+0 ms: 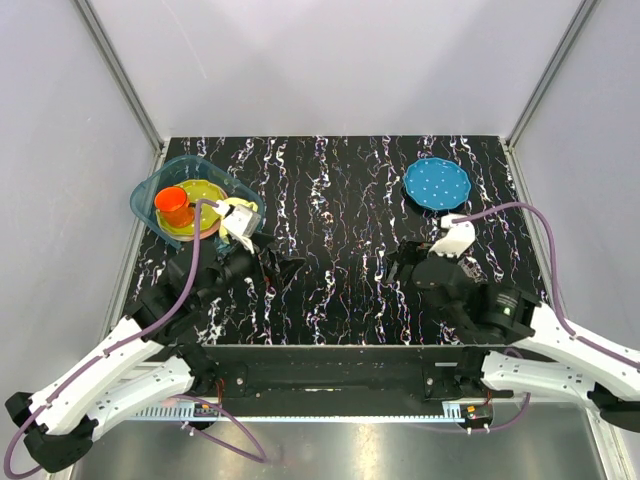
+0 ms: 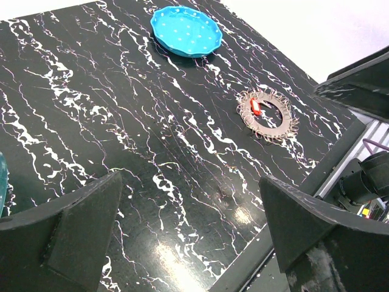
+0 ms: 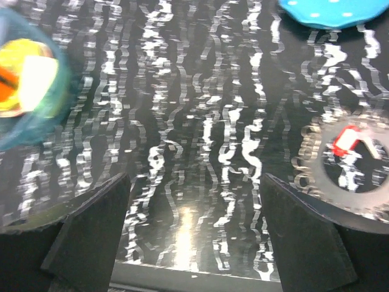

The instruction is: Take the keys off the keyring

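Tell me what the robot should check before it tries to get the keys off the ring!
1. Left gripper open and empty: ok.
2. Right gripper open and empty: ok.
3. Keyring lying flat on the table, neither gripper touching it: ok.
4. Red key in sight on the ring: ok.
5. More keys on the ring: cannot tell, only the red one shows.
6. Blue plate apart from the ring: ok.

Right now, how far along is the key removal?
Nothing done yet: the red key sits on the keyring, flat on the table. Nothing in hand: left gripper and right gripper are both open, empty, clear of it. Taking the key off remains.
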Action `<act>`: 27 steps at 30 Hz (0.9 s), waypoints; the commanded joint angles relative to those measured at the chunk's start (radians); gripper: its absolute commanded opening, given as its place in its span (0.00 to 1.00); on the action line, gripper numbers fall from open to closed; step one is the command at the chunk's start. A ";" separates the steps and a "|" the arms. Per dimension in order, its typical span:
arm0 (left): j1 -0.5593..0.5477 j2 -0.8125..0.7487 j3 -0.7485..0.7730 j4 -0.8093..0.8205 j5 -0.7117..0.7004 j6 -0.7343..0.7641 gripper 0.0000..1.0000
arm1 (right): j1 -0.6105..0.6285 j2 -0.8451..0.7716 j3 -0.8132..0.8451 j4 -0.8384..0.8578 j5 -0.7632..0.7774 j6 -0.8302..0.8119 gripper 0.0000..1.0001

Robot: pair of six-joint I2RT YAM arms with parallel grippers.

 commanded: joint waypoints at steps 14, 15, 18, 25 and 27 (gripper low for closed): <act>0.001 -0.024 0.029 -0.001 -0.062 0.022 0.99 | -0.532 0.423 0.005 -0.062 -0.163 -0.027 0.68; 0.001 -0.024 0.031 -0.003 -0.062 0.022 0.99 | -0.549 0.439 0.003 -0.049 -0.172 -0.050 0.67; 0.003 -0.027 0.027 -0.001 -0.062 0.022 0.99 | -0.615 0.516 -0.010 0.026 -0.237 -0.115 0.63; 0.001 -0.033 0.023 0.004 -0.050 0.025 0.99 | -0.733 0.640 -0.050 0.150 -0.416 -0.198 0.57; 0.003 -0.035 0.021 0.007 -0.039 0.028 0.99 | -0.756 0.654 -0.061 0.187 -0.438 -0.228 0.57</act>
